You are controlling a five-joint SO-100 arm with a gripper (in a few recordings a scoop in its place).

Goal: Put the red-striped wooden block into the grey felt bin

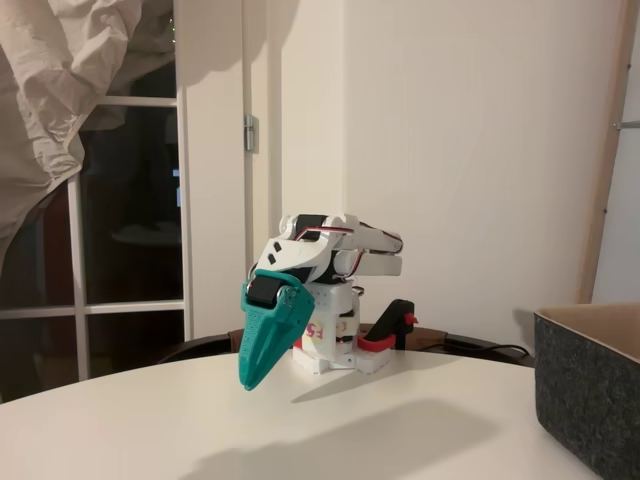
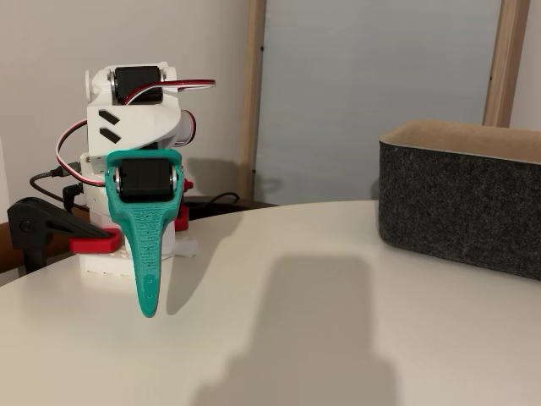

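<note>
1. Bare white round table [image 1: 300,430] fills the foreground in both fixed views, with a broad soft shadow lying across it.
2. Teal gripper [image 1: 250,382] hangs with its tip pointing down, just above the table top. In the other fixed view the gripper [image 2: 149,309] shows as one narrow tapering blade, its tip low over the table.
3. Its fingers look pressed together into a single point, with no gap showing between them, and nothing is held between them.
4. Behind the gripper, the white arm [image 1: 330,250] is folded back over itself, with black motors and red-and-white wires looping around its joints.
5. The arm sits on a white base [image 1: 325,345] at the far side of the table, with a red and black clamp [image 1: 390,330] beside it gripping the table edge (a red plastic part, not a block).
6. The grey felt bin [image 2: 461,203] stands on the table at the right, well apart from the gripper, with nothing between the two. It has thick dark charcoal walls and a lighter tan inside; in a fixed view only a corner of the bin [image 1: 590,400] shows at the right edge.
7. The bin's floor is hidden by its walls, so what lies inside cannot be told.
8. Behind the table stand pale walls, a dark window [image 1: 130,220] with crumpled cloth hanging over it, and a wooden frame.
</note>
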